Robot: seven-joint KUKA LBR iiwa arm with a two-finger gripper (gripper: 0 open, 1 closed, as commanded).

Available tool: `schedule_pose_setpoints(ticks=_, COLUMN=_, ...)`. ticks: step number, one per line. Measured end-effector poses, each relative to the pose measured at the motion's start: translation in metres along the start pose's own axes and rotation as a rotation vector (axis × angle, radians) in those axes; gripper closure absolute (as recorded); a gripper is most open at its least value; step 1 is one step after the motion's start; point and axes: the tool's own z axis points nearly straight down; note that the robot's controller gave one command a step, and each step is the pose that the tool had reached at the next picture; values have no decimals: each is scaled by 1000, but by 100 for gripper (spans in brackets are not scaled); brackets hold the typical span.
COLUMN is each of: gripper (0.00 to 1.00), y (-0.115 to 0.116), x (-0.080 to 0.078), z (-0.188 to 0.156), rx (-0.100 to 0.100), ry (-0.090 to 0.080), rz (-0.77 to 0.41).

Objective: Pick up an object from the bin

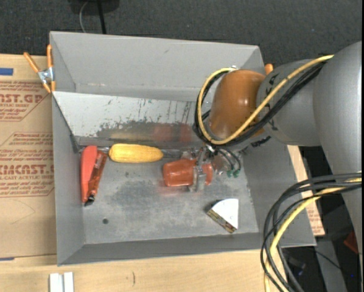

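Observation:
My gripper [201, 174] is low in the bin's right half, its fingers down beside a red-orange block [178, 173] that lies at the middle of the floor. The block's right end touches the fingers; whether it sits between them I cannot make out. A yellow corn cob [136, 154] lies to the block's left, near the back wall. A white wedge with a brown edge [225, 213] rests in front of the gripper, toward the front right corner.
A flat orange tool with a dark tip [91, 173] lies along the left wall. The arm with its orange cover and yellow cables hangs over the bin's right rim and back right corner. Bare floor spans the front left.

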Motion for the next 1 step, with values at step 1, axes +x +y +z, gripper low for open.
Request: schedule_pose_setpoints(ticks=1, gripper=100, y=4, x=-1, z=-213, rx=1, ry=-5, rz=20)
